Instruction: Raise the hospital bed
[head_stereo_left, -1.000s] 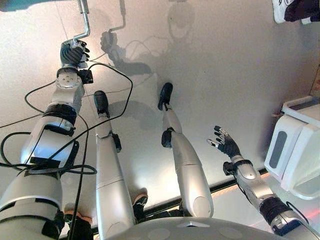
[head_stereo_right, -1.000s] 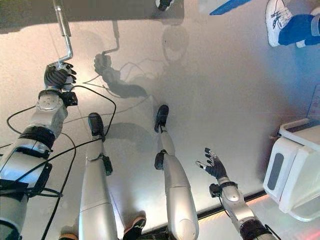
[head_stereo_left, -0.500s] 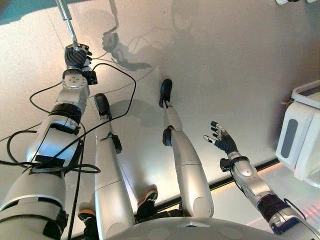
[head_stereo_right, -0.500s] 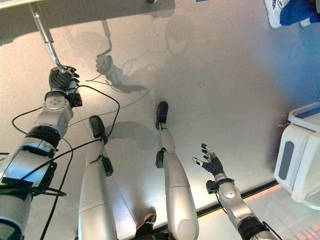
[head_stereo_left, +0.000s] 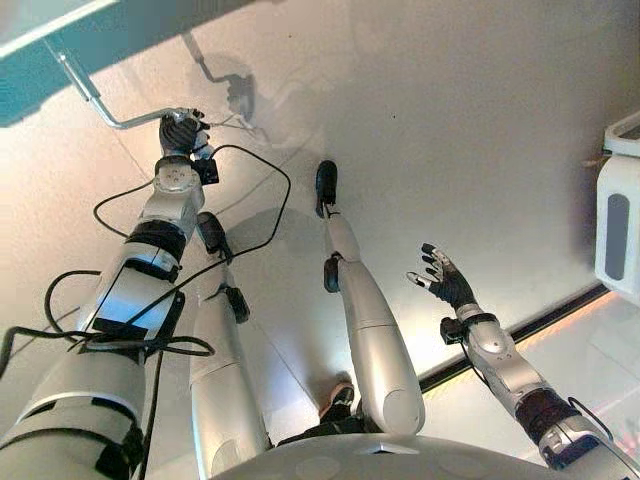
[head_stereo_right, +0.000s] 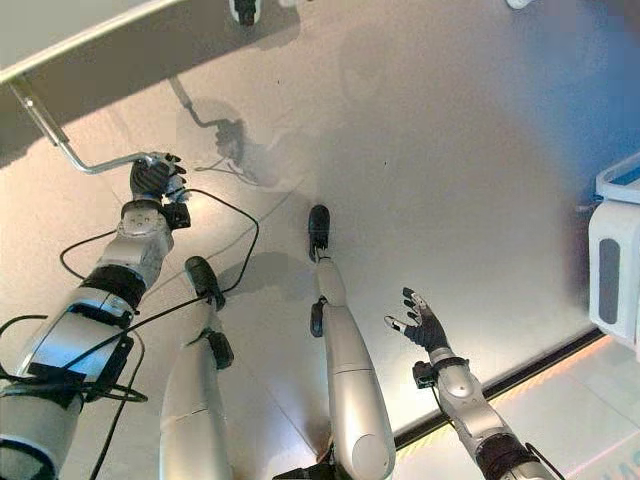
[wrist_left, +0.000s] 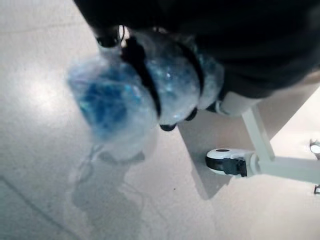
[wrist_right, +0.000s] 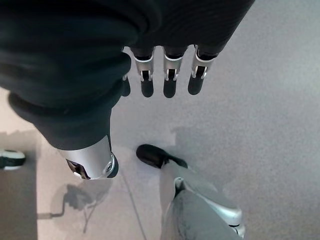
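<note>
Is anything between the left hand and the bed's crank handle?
Nothing: the left hand is curled round the end of the crank handle, seen in both eye views. The right hand hangs open, away from it.

Hospital-like room: bed frame (head_stereo_right: 80, 45) with crank (head_stereo_right: 95, 165), castor (wrist_left: 227, 162), smooth grey floor (head_stereo_left: 450, 130).

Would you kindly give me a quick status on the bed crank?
Left hand curled round the crank handle under the bed edge. Right hand open, idle over the floor. Nothing in the way.
</note>
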